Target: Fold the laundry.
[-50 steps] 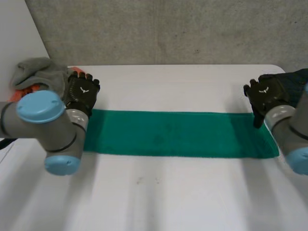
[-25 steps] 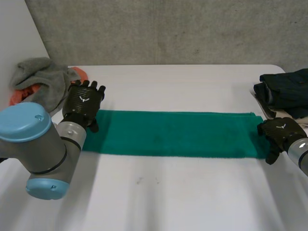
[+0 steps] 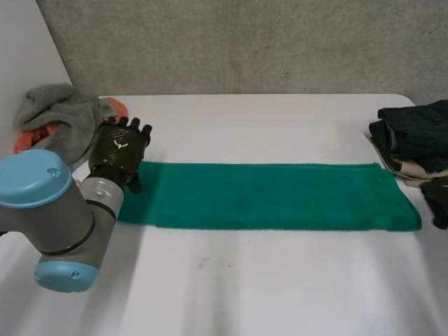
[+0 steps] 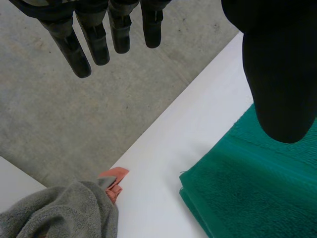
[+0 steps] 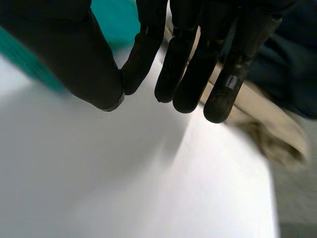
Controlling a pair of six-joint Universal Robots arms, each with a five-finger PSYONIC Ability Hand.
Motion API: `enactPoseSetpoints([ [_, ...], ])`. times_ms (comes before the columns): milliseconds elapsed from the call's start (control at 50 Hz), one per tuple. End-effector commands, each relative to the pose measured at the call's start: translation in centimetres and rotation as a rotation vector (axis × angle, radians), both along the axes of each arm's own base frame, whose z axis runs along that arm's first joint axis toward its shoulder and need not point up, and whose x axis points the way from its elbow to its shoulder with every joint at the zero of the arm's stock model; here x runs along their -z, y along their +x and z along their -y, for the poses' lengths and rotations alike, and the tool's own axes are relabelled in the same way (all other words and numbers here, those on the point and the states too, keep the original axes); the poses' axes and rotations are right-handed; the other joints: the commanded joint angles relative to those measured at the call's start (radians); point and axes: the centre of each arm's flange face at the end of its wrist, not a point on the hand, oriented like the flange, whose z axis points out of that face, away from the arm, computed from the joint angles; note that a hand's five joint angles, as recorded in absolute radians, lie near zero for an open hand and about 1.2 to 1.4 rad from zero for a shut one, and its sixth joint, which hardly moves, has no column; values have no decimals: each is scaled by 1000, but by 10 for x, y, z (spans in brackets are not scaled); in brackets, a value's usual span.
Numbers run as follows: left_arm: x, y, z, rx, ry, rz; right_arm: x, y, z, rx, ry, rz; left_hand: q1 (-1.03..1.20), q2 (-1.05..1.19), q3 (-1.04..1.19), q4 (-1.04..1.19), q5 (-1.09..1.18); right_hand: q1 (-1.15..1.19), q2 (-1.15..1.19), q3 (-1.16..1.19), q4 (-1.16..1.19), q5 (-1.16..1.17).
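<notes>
**Towel strip lies crosswise, one hand at each short end**

The green towel (image 3: pixel 266 196) is a long, narrow band on the white table (image 3: pixel 245 294). Its long axis runs side to side, from the robot's left to its right. That makes the short ends the parts within reach.

The left hand (image 3: pixel 120 148) hovers at the towel's left end, over the far corner. In the left wrist view its fingers (image 4: pixel 94 39) are straight and spread from the thumb, and it holds nothing. The towel's corner lies below the thumb, but I cannot tell if the two touch.

The right hand (image 3: pixel 439 203) is just beside the towel's right end, near the front corner and off the cloth. In the right wrist view its fingers (image 5: pixel 190 74) hang loosely extended over bare table with nothing in them, and the green edge is by the thumb.

A grey cloth (image 3: pixel 59 115) lies heaped beyond the left hand. A stack of dark clothes (image 3: pixel 416 133) sits beyond the right end.

The left hand looks the better placed of the two. An end-to-end fold would probably carry one short end along the long axis towards the other.
</notes>
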Motion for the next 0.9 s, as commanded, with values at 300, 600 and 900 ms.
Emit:
enactPoseSetpoints([
  [300,0,3,-2,-5,8,-1,-17,14,-9,-176,-17,90,18,2,-6,4,-6,-410,-517,-526,-532,-508],
  [600,2,3,-2,-4,11,1,14,19,-3,-201,24,100,18,2,-6,4,-6,-307,-415,-424,-429,-406],
  [900,3,1,-3,1,14,3,14,24,5,-214,-15,97,18,2,-6,4,-6,329,221,213,207,231],
])
